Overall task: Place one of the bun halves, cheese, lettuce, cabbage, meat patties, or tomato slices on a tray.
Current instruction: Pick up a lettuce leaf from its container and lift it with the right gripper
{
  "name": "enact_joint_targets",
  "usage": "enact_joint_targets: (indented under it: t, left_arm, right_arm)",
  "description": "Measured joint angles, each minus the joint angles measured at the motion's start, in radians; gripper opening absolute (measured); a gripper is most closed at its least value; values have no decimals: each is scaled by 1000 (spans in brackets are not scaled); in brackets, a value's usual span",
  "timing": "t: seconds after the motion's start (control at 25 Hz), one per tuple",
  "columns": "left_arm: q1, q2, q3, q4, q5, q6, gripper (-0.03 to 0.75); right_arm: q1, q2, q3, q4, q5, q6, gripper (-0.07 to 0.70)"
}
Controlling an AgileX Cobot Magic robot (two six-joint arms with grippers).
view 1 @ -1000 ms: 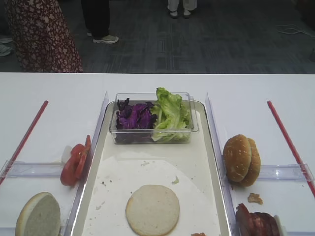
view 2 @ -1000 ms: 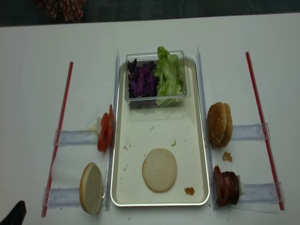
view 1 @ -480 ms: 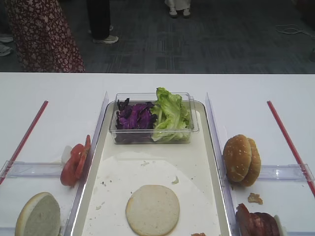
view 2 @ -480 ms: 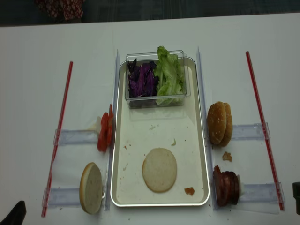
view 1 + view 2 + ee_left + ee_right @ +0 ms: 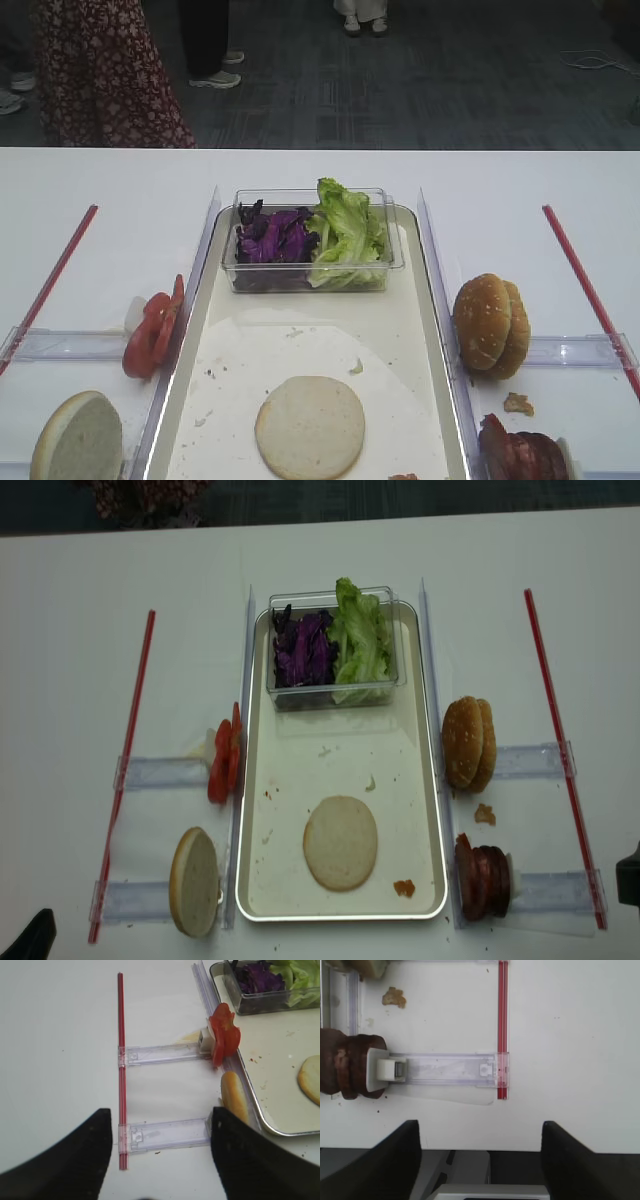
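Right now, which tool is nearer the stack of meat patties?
Right. The right tool hovers open at the table's near edge, just outboard of the meat patties. The left tool is across the tray, near the bun half on that side.

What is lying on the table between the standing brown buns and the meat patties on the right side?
A small brown crumb lies between the buns and the meat patties, on bare white table; the right wrist view shows it best.
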State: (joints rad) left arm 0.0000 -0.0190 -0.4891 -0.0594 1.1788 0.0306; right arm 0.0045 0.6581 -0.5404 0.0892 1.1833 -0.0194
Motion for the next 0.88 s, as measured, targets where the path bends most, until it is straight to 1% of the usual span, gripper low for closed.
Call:
enact_joint_targets:
  t: [0.28, 0.6, 0.88]
  left_arm:
    - [0, 0, 0, 0, 0, 0, 412]
    - [0, 0, 0, 0, 0, 0, 412]
    - [0, 0, 0, 0, 0, 0, 412]
  right_arm:
    - [0, 124, -99, 0, 6, 0, 518]
    - [0, 298, -175, 0, 11, -17, 505]
    - [0, 452, -297, -6, -12, -38, 503]
